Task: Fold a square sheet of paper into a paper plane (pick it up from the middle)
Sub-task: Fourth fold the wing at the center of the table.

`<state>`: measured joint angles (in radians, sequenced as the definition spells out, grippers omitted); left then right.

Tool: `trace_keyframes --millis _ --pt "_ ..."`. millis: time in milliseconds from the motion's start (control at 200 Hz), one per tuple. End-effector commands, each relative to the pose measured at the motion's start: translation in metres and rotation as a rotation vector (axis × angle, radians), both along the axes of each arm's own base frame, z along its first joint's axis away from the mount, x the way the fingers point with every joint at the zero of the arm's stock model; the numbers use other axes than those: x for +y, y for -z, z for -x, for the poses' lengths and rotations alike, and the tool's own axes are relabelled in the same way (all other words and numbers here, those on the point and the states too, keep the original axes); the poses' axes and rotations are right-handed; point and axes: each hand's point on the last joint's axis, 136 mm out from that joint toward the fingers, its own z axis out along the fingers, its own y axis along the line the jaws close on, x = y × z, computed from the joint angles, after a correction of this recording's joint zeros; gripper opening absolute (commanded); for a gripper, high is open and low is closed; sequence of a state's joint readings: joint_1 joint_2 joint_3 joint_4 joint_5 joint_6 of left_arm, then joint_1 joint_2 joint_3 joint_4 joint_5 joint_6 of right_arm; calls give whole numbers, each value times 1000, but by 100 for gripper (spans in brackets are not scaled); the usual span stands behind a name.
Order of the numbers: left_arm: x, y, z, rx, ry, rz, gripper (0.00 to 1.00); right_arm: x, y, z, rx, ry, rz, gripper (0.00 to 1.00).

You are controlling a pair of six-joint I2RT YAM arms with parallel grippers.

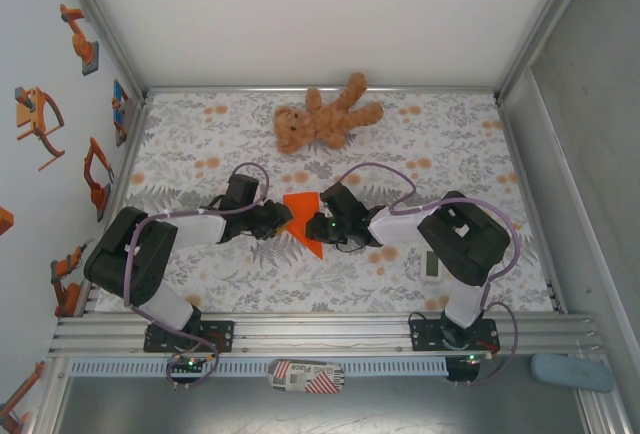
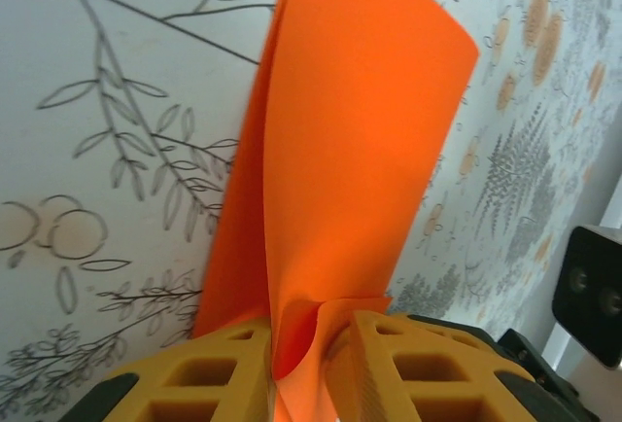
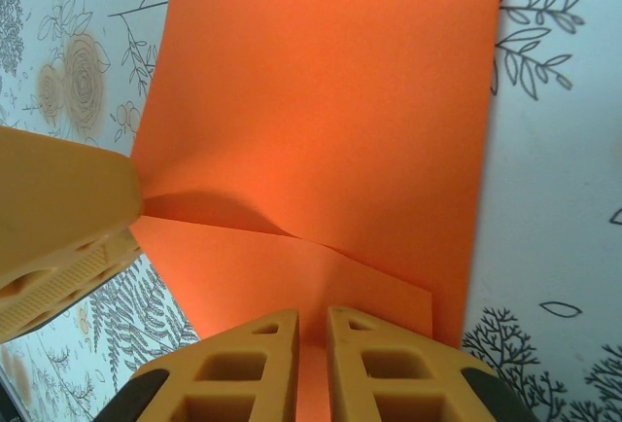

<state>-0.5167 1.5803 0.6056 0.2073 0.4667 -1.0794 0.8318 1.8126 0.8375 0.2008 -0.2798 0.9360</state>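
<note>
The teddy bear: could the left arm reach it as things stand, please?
Probably not: the way to the teddy bear looks free, but the left pincer is part open around the orange paper.

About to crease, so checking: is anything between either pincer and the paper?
Nothing visible. The left pincer is part open around the paper itself and the right pincer, nearly closed, presses on it, from opposite sides. The bear lies well apart, farther back.
</note>
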Motion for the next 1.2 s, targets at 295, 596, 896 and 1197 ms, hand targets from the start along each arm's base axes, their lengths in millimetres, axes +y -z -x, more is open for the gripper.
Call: trace_keyframes --millis 295,596,896,1197 --pt "-14 1 0 15 42 60 26 -12 8 1 21 21 23 15" --pt "-15 -1 -3 16 42 64 11 -11 -10 -6 -30 3 3 15" --pt "5 -14 -10 -18 -38 -29 5 -39 -62 -23 -306 -62 161 32" --pt "32 -18 -19 -11 -160 -175 6 -49 -83 -25 -492 -100 240 52"
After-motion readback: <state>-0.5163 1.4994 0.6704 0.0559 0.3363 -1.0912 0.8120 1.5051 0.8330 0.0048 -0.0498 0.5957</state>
